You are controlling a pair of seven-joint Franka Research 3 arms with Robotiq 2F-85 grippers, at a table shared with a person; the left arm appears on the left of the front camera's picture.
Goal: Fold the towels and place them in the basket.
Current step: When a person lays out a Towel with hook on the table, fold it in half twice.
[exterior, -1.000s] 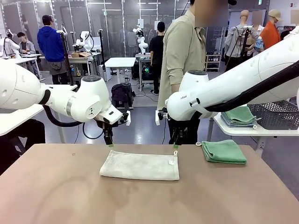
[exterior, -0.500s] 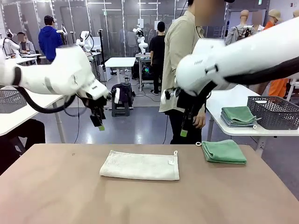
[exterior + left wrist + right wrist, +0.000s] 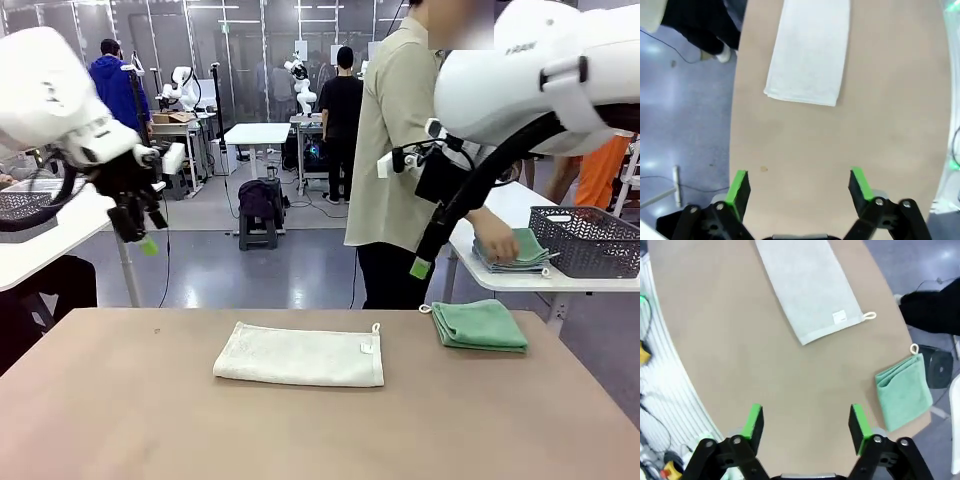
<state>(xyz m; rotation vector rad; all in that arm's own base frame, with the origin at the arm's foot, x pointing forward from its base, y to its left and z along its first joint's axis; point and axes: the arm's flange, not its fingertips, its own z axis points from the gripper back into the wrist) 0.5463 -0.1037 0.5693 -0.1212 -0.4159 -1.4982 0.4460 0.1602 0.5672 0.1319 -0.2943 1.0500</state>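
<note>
A cream-white towel (image 3: 300, 355) lies folded into a long strip at the middle of the table (image 3: 120, 420). The left wrist view shows the cream towel (image 3: 810, 50) ahead, and the right wrist view shows the cream towel (image 3: 807, 287) too. A sea-green towel (image 3: 480, 325) lies folded near the far right edge, seen as the green towel (image 3: 905, 392) from the right wrist. My left gripper (image 3: 143, 238) hangs high off the far left, open and empty (image 3: 799, 182). My right gripper (image 3: 424, 262) hangs above the far edge, open and empty (image 3: 806, 422). The dark basket (image 3: 588, 240) stands on a side table at right.
A person stands behind the table's far edge, one hand (image 3: 492, 243) on a stack of folded towels (image 3: 510, 252) beside the basket. A paler mesh basket (image 3: 22, 205) sits on a white table at left. Bare tabletop surrounds the cream towel.
Both grippers have risen from the cream towel's far edge and swung outward, left to the left, right to the right, jaws opening wider. The person's hand has reached the towel stack.
</note>
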